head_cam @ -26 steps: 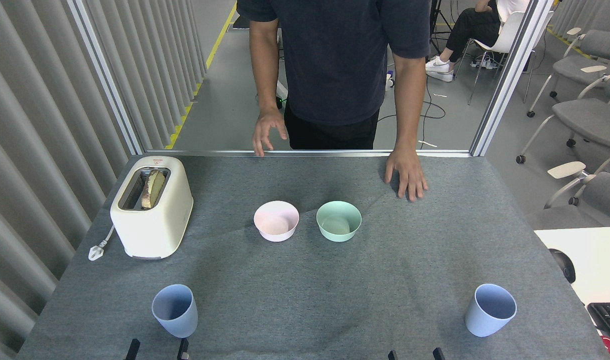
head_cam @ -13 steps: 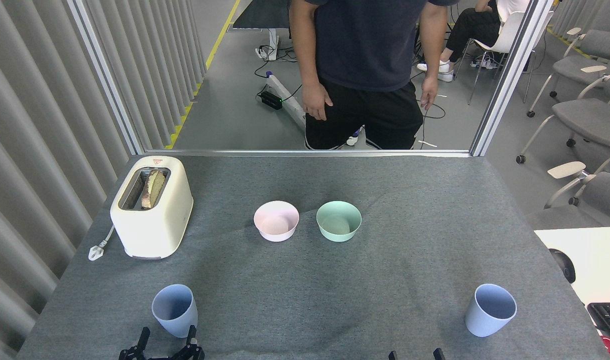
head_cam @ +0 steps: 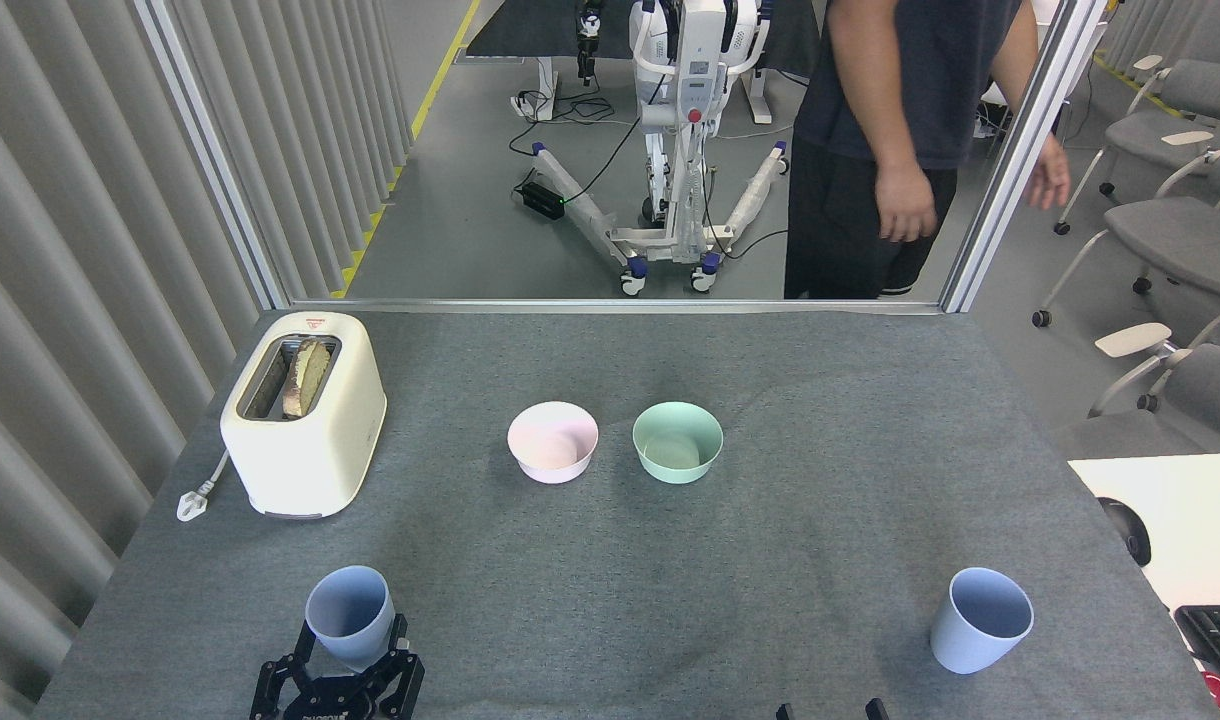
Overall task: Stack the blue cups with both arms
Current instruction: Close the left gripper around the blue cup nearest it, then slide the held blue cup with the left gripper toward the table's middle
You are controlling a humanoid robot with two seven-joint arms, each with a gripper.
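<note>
Big grey table [head_cam: 820, 560] with a cream toaster [head_cam: 305, 425] far left. Pink bowl [head_cam: 553, 441] and mint bowl [head_cam: 677, 441] sit side by side mid-table. Left blue cup [head_cam: 348, 616] stands near-left, with the left gripper [head_cam: 348, 655] spread wide around its base. Right blue cup [head_cam: 980, 619] stands near-right, alone. Right gripper [head_cam: 828, 709] barely pokes in, can't tell its state.

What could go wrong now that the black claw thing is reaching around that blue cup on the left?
The left gripper has its fingers spread around the base of the left blue cup; an off-centre squeeze could tip the light, empty cup. The right blue cup stands far across the table near its edge, so a clumsy nudge there might push it off. The right gripper barely shows.
</note>
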